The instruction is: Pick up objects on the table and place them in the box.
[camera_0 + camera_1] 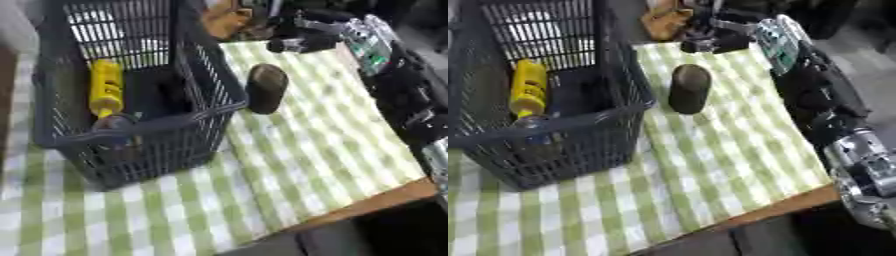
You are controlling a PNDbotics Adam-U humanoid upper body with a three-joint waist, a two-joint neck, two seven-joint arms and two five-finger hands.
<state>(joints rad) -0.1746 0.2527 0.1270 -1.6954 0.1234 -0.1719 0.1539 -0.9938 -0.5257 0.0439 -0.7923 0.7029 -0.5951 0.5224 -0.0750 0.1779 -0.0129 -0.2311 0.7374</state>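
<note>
A dark blue plastic basket stands on the left of the green checked cloth. Inside it a yellow bottle-shaped object lies along the left side, and a dark object sits beside it on the floor of the basket. A dark brown rounded object stands on the cloth just right of the basket's wall, apart from it. My right arm runs up the right edge of the table, and its hand shows as a dark blur over the far edge of the cloth, beyond the brown object. My left hand is out of view.
The green checked cloth covers the table, whose wooden front edge runs askew at the lower right. Brownish clutter lies beyond the far edge. A green and white part sits on my right arm.
</note>
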